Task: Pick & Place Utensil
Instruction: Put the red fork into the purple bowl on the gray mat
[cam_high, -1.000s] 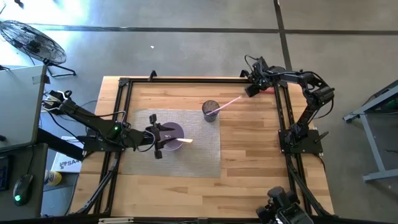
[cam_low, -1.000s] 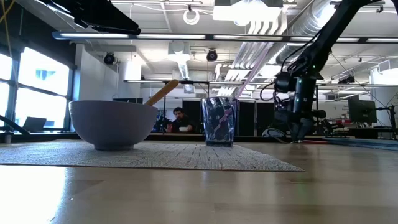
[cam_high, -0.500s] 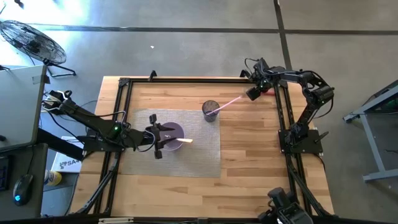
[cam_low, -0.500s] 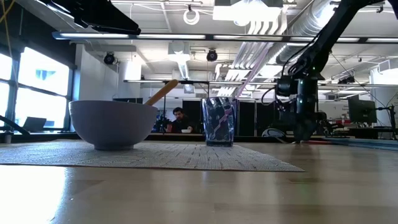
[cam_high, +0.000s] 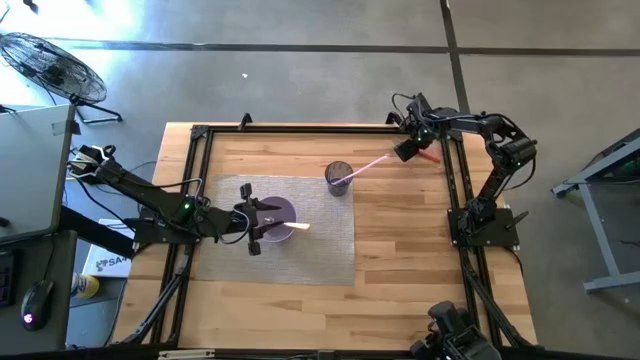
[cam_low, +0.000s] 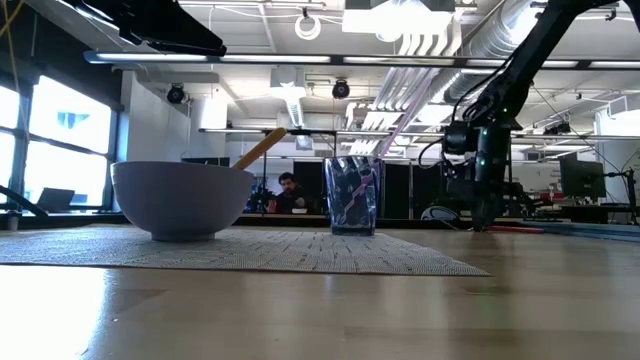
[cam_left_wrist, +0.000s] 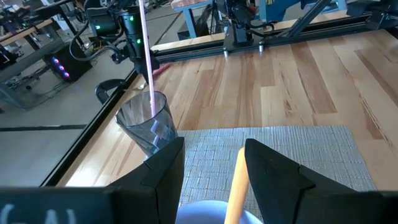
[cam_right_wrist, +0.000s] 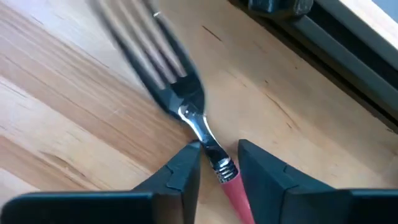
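A fork (cam_right_wrist: 193, 118) with metal tines and a red handle (cam_high: 428, 155) lies flat on the wood near the table's far right corner. My right gripper (cam_right_wrist: 219, 158) is low over it and open, one finger on each side of the fork's neck, and it also shows in the high view (cam_high: 410, 150). My left gripper (cam_left_wrist: 214, 168) hovers open above a purple bowl (cam_high: 282, 211). A wooden utensil (cam_left_wrist: 235, 186) leans in the bowl, its handle over the rim (cam_low: 260, 148). A clear cup (cam_high: 338, 178) on the mat holds a pink utensil (cam_high: 368, 166) that leans on its rim.
A grey woven mat (cam_high: 320, 250) lies under the bowl and cup. Black frame rails (cam_high: 448, 190) run along the table's edges, close behind the fork. Bare wood lies to the near side and right of the mat.
My right gripper has shifted a little toward the table's near edge and come down over the fork, whose red handle now shows beside it in the high view. The fork has stayed on the table.
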